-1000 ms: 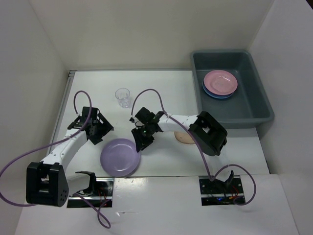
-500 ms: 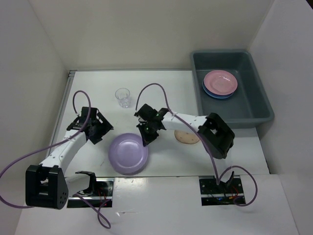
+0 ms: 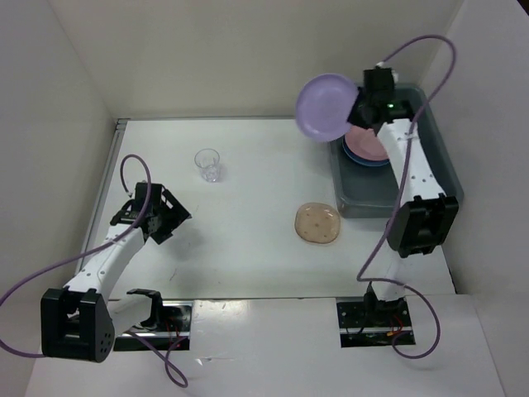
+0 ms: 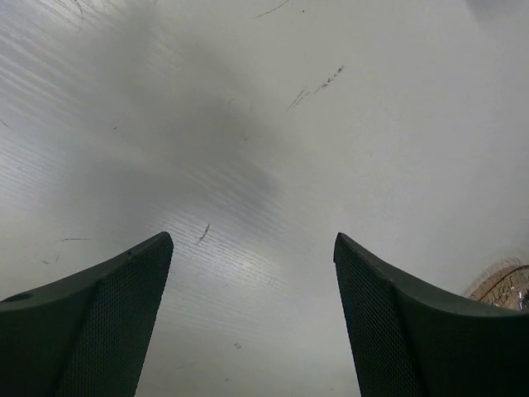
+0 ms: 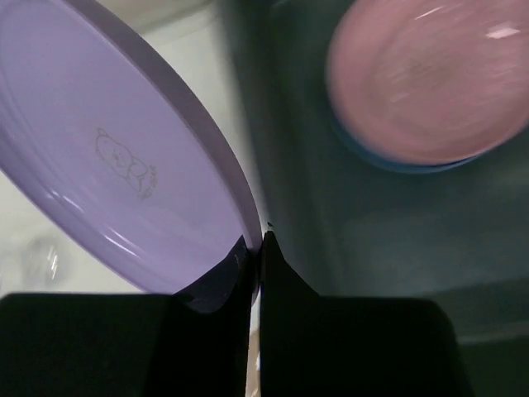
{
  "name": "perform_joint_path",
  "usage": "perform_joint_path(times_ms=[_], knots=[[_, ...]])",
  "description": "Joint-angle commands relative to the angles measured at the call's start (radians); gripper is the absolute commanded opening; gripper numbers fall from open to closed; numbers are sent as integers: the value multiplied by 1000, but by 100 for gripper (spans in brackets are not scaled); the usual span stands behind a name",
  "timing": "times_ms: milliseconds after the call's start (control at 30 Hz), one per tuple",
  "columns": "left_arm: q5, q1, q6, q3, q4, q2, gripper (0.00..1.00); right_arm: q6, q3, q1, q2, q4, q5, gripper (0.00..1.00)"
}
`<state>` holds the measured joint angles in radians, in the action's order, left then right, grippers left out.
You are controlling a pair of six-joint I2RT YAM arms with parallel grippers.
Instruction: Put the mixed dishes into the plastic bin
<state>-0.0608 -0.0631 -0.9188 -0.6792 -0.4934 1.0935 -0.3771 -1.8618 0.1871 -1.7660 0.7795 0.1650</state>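
High over the bin's left rim hangs a purple plate, held by its edge in my shut right gripper. In the right wrist view that plate fills the left side, pinched at its rim by the gripper. The grey-blue plastic bin stands at the back right; a pink plate lies in it on a blue plate. A brownish squarish plate and a small clear cup rest on the table. My left gripper hovers open over bare table at the left, its fingers wide apart.
White walls close in the table at the back, left and right. The bin's wall and the pink plate show blurred in the right wrist view. A bit of something brown and ribbed shows at the left wrist view's right edge.
My right gripper closed on the purple plate's rim at the table's front middle, then lifted it and swung it far right and back, over the bin's left rim. The left arm barely moved.
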Motion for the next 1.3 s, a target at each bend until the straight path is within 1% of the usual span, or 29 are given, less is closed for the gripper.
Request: perform_joint_path(times_ms=[0,33,167,267,367,400,433,467,500,567,600,633,667,700,733,767,800,833,867,900,933,967,1000,1033,1067,1100,1133,1200,1267], knots=[[13,-3,0,24,27,-24,86,-12,-115,-145,-113,52,77,0],[22,-3,0,24,27,-24,86,-13,-137,-223,-142,52,77,0],[-11,-3,-9,24,27,-34,86,-32,-253,-337,-277,76,91,0],[-89,-3,-9,-6,53,25,86,-42,-322,-370,-355,87,128,0],[-126,-3,3,-52,105,103,86,-42,-394,-370,-432,98,139,0],[-126,-3,3,-66,131,123,86,-42,-452,-370,-453,98,154,0],[-126,-3,3,-81,141,165,86,-42,-480,-379,-473,112,165,3],[-113,-3,3,-100,141,186,90,-42,-509,-379,-518,128,165,12],[-100,-3,3,-135,150,201,90,-42,-575,-379,-541,141,165,32],[-100,-3,14,-161,150,223,90,-51,-635,-379,-588,196,137,36],[-111,-3,14,-171,150,223,90,-51,-655,-379,-589,210,125,41],[-138,-3,24,-183,150,232,90,-60,-655,-379,-576,210,125,50],[-155,-3,24,-183,150,232,90,-60,-639,-379,-555,210,125,53],[-169,6,24,-194,162,249,90,-60,-578,-379,-483,190,125,56],[-181,20,37,-194,162,282,90,-60,-536,-370,-436,166,125,62],[-182,20,37,-221,162,305,90,-60,-495,-359,-385,117,125,62],[-195,31,37,-235,173,333,90,-60,-406,-359,-280,92,55,62],[-195,31,46,-250,173,388,90,-60,-361,-347,-229,74,12,62],[-206,31,46,-266,188,416,90,-48,-317,-327,-180,58,-36,60],[-206,31,46,-293,203,442,90,-48,-230,-308,-135,35,-118,59],[-206,31,46,-309,213,486,90,-31,-185,-286,-48,24,-151,59],[-206,31,46,-322,213,508,90,-13,-139,-222,-5,11,-177,57],[-206,31,46,-336,228,526,90,1,-43,-184,38,-23,-230,57],[-206,31,46,-367,240,566,90,12,-4,-143,113,-32,-261,55],[-218,31,46,-384,240,588,90,35,28,-103,144,-32,-287,55],[-227,31,46,-402,252,609,90,35,76,-19,167,-32,-298,55],[-228,31,46,-419,253,652,90,49,93,26,193,7,-289,55],[-228,31,46,-471,263,692,90,60,166,137,217,39,-274,59],[-238,31,46,-500,274,743,90,40,251,182,272,29,-265,59]])
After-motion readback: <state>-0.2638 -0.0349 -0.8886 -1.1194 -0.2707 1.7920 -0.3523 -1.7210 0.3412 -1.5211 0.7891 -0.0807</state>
